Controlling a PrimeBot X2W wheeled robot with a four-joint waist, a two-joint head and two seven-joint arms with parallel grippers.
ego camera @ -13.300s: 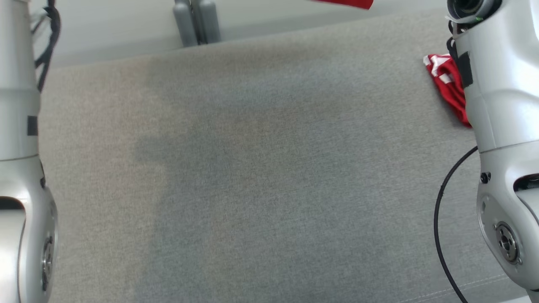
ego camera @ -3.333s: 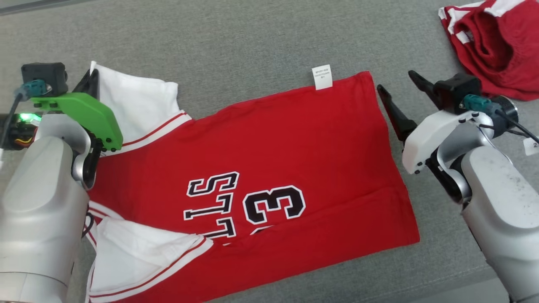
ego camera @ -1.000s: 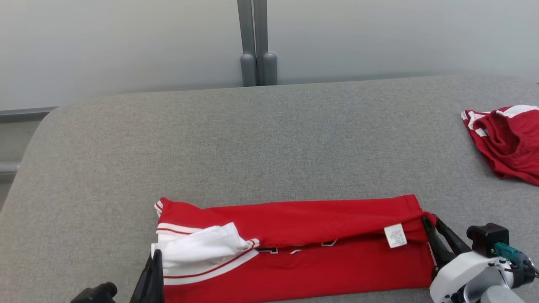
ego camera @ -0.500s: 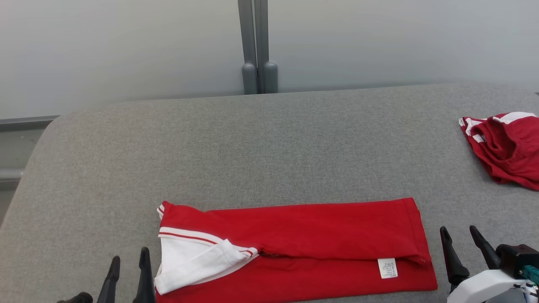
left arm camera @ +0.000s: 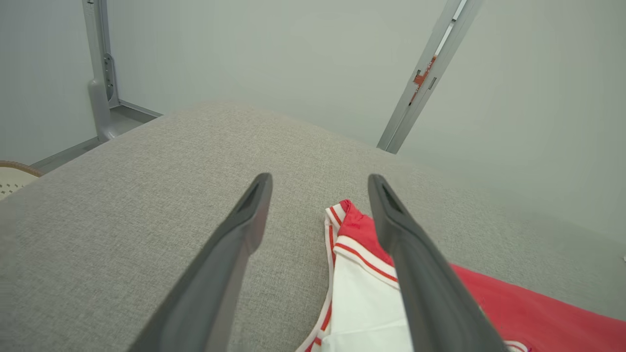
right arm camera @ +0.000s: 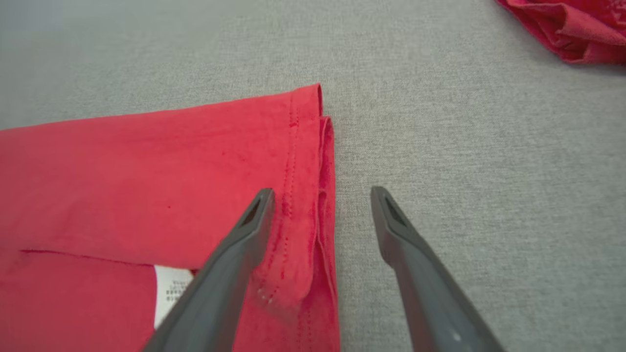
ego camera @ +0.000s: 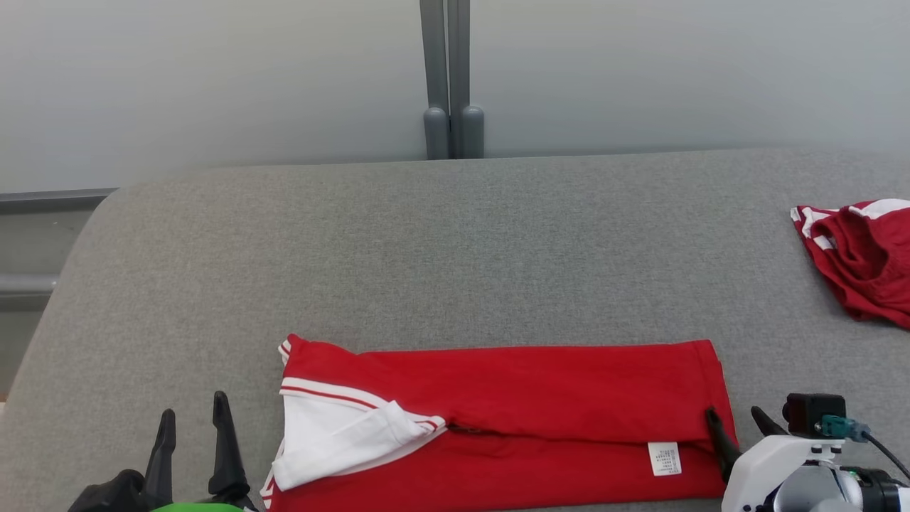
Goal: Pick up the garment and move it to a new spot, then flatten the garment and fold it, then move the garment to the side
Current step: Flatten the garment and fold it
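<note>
Right gripper (right arm camera: 320, 195), spread, straddles the folded red-and-white fabric jersey's (ego camera: 533, 398) hem edge; left gripper (ego camera: 193, 444), spread, beside its sleeve; broad grey upholstered surface (ego camera: 426, 249) beyond.

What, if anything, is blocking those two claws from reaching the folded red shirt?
Nothing visible. The right gripper, open, straddles the red jersey at its hem; the left gripper hangs open beside the white sleeve, grey cushion between.

A folded garment (ego camera: 498, 419) lies lengthwise along the near edge of the surface (ego camera: 455, 249), sleeve end to the left. The left gripper (ego camera: 194, 404) sits just beside that end. The right gripper (ego camera: 733, 410) straddles the opposite hem, one finger over cloth, one over bare surface. A crumpled garment (ego camera: 860, 259) lies well apart at the right edge, and a post (ego camera: 451, 78) stands behind the far edge.
</note>
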